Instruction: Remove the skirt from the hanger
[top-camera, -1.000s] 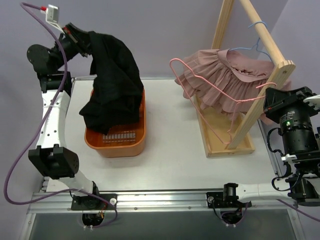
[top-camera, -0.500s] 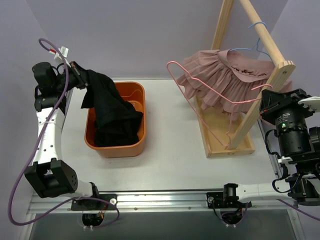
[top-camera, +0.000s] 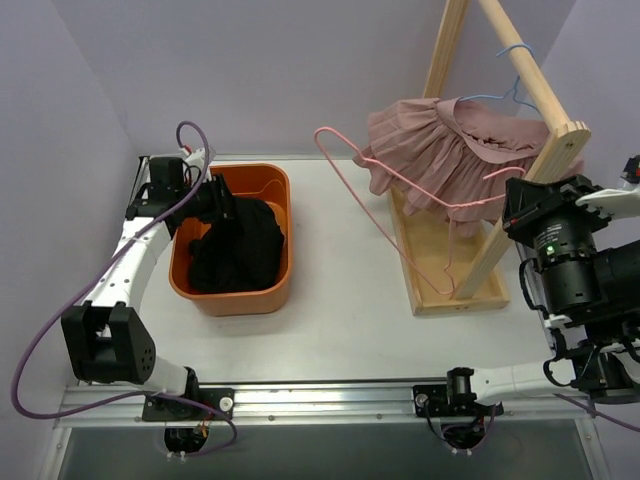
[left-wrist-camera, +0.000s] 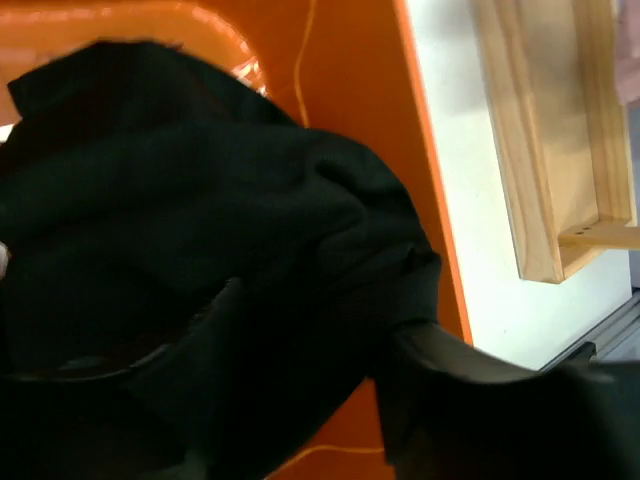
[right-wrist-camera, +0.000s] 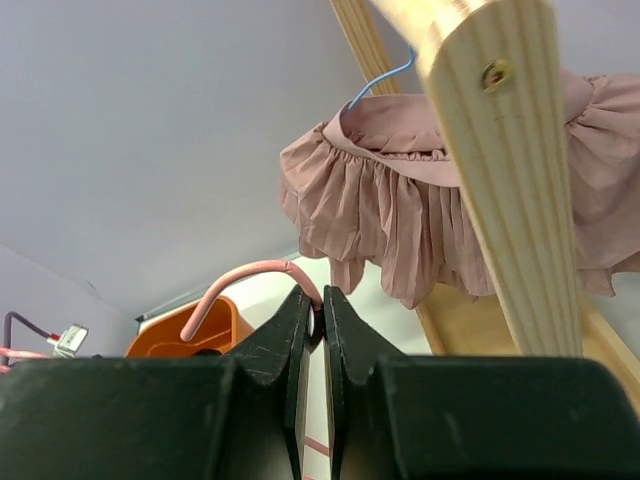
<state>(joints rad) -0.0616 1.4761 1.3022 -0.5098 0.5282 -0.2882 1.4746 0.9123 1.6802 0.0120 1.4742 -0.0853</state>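
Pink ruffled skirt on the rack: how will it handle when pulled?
Likely floppy and light: the pink ruffled skirt sags in loose folds. It may snag when pulled, since a thin blue hanger hooks out of its waistband.

A white table (top-camera: 340, 310) carries an orange tub (top-camera: 232, 297) at left and a wooden rack (top-camera: 455, 298) at right

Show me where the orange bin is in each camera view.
Top external: orange bin left of centre, holding the black garment.
Left wrist: its wall fills the upper middle, behind the garment.
Right wrist: small orange patch at lower left.
Shared landmark: the wooden rack, in all three.
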